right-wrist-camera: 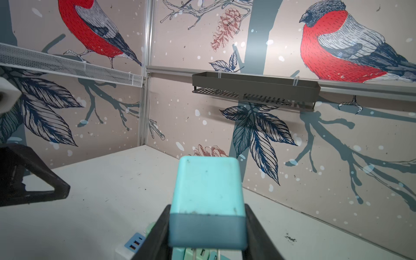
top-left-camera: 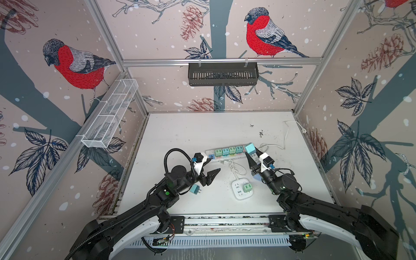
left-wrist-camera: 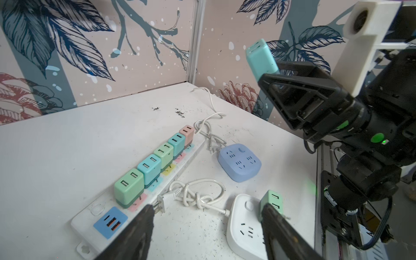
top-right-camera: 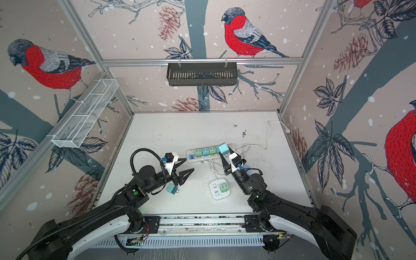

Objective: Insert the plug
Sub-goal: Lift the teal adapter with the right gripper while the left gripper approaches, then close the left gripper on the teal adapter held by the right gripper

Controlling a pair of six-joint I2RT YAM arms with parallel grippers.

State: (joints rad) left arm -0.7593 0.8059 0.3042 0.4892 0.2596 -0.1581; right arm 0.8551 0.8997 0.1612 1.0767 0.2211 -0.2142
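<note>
Plug (top-left-camera: pixel 249 148), pale blue, sits clamped between the right gripper's (top-left-camera: pixel 253 154) jaws, raised clear above the right end of the power strip (top-left-camera: pixel 225 157). Left gripper (top-left-camera: pixel 215 164) hovers spread wide, empty, near the strip's left end.

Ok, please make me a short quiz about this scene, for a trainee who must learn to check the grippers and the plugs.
1. True or false: the left gripper holds something.
2. What does the right gripper hold? A) a white cable B) a light blue adapter C) a blue socket
3. Fill in: ___ adapters sit in the long power strip.
Key: 1 false; 2 B; 3 five.
</note>
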